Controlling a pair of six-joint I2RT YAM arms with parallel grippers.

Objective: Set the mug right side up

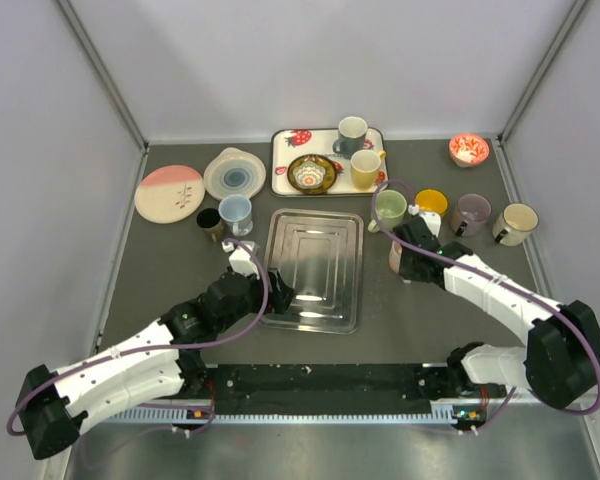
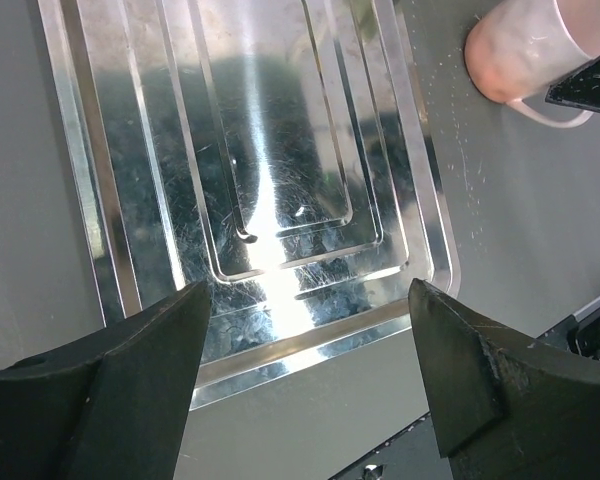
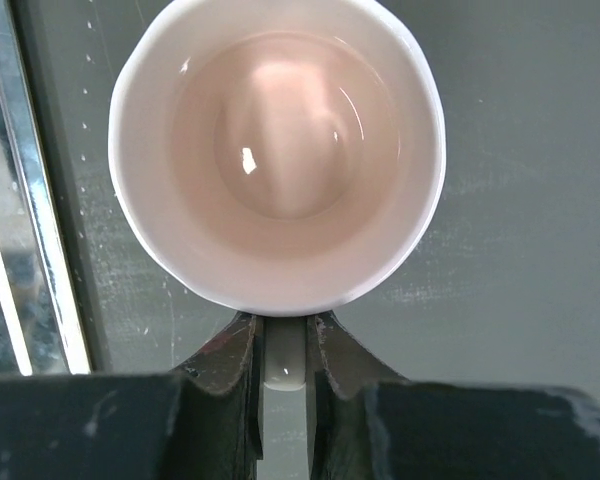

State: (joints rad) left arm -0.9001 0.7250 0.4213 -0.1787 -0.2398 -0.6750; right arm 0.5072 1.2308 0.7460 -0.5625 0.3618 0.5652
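The mug [image 3: 280,150] is pink outside and inside. Its mouth faces the right wrist camera, with the grey table behind it. My right gripper [image 3: 285,325] is shut on its white handle [image 3: 285,355]. In the top view the right gripper [image 1: 405,255] covers most of the mug [image 1: 394,260], just right of the metal tray [image 1: 313,255]. The left wrist view shows the mug [image 2: 520,50] at the top right. I cannot tell whether it rests on the table. My left gripper [image 2: 310,340] is open and empty over the tray's near edge [image 2: 280,350]; it also shows in the top view [image 1: 278,290].
Several upright mugs stand behind the right gripper, among them a green one [image 1: 389,208], a yellow one [image 1: 431,203] and a purple one [image 1: 470,213]. A strawberry tray [image 1: 285,160] with mugs is at the back. Plates [image 1: 169,192] and two cups [image 1: 235,212] are at the back left.
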